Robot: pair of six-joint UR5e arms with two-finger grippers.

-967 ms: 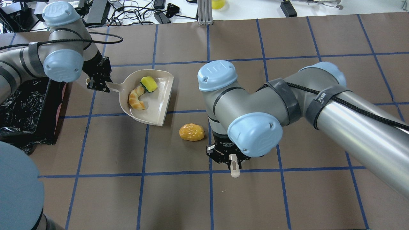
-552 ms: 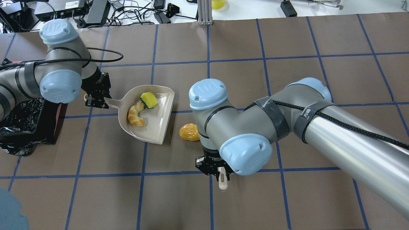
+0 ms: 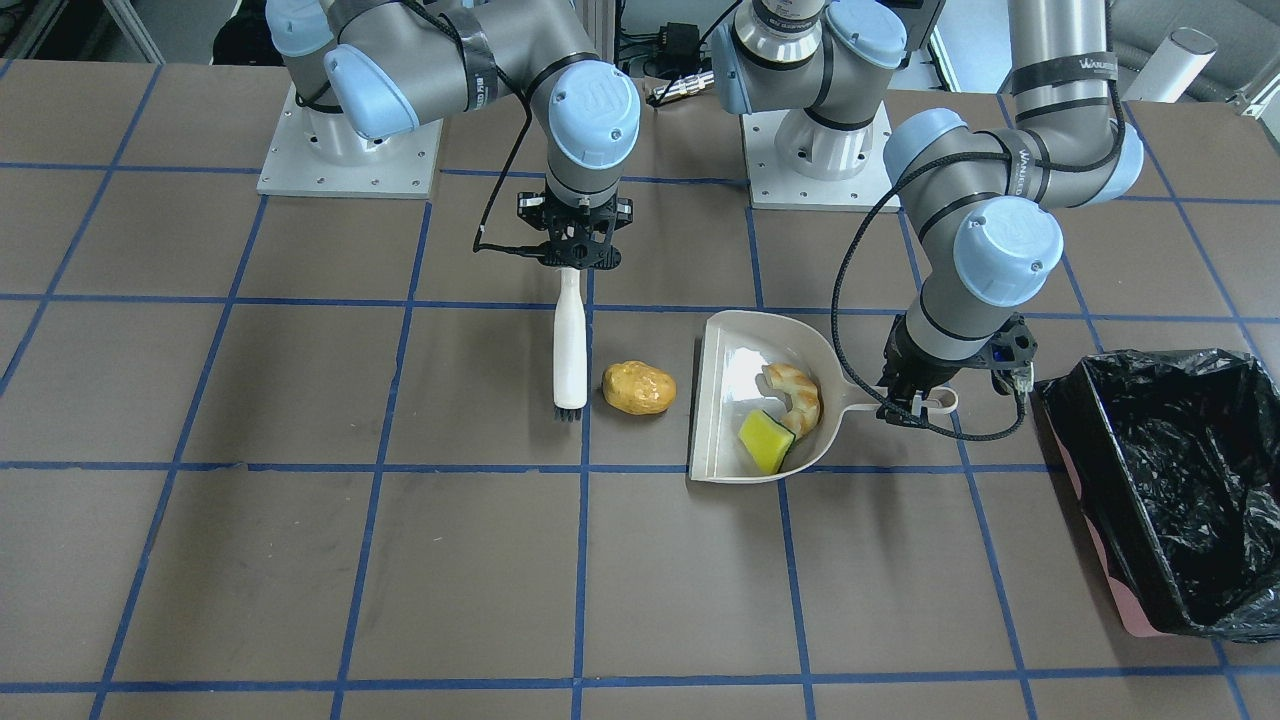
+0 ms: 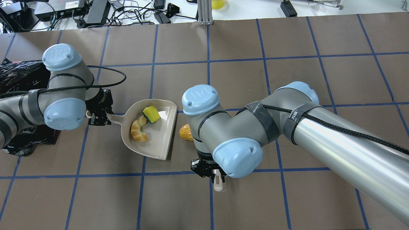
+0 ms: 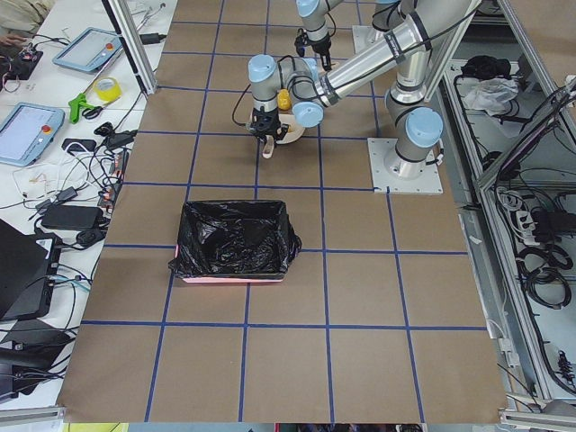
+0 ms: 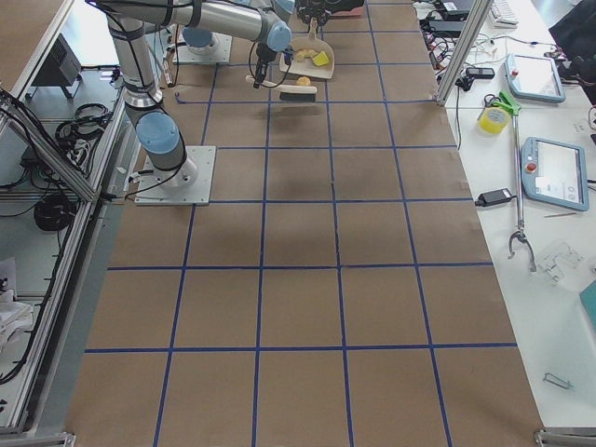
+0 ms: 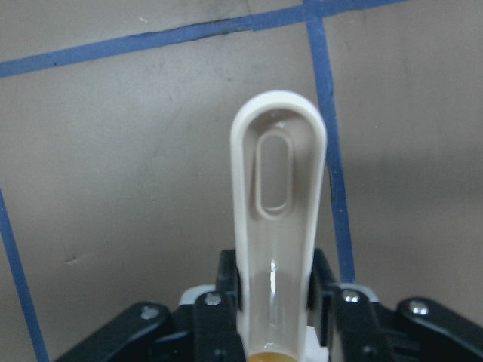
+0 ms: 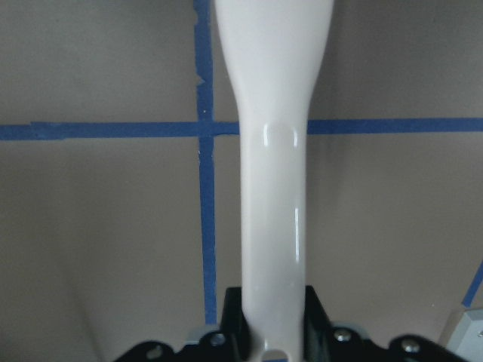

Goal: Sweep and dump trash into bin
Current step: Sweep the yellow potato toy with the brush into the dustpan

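Note:
The beige dustpan (image 3: 730, 400) is held with its handle raised off the table, the croissant-like piece (image 3: 797, 395) and the yellow-green sponge (image 3: 765, 440) in it. My left gripper (image 3: 915, 400) is shut on the dustpan's handle (image 7: 278, 196). The golden-brown potato-like piece (image 3: 638, 388) lies on the table between the pan's open mouth and the brush (image 3: 570, 340). My right gripper (image 3: 570, 255) is shut on the brush handle (image 8: 272, 151), and the dark bristles stand just beside the potato. In the overhead view the potato (image 4: 186, 132) is half hidden by my right arm. The bin (image 3: 1110, 570) with its black bag stands beyond the left gripper.
The table is brown with a blue tape grid. The bin's black bag (image 4: 19, 76) shows at the overhead view's left edge, behind my left arm. Cables and devices lie past the table's far edge (image 4: 127, 16).
My left gripper has drawn the dustpan nearer the robot, its mouth now close to the potato. My right arm has moved left with the brush, up beside the potato.

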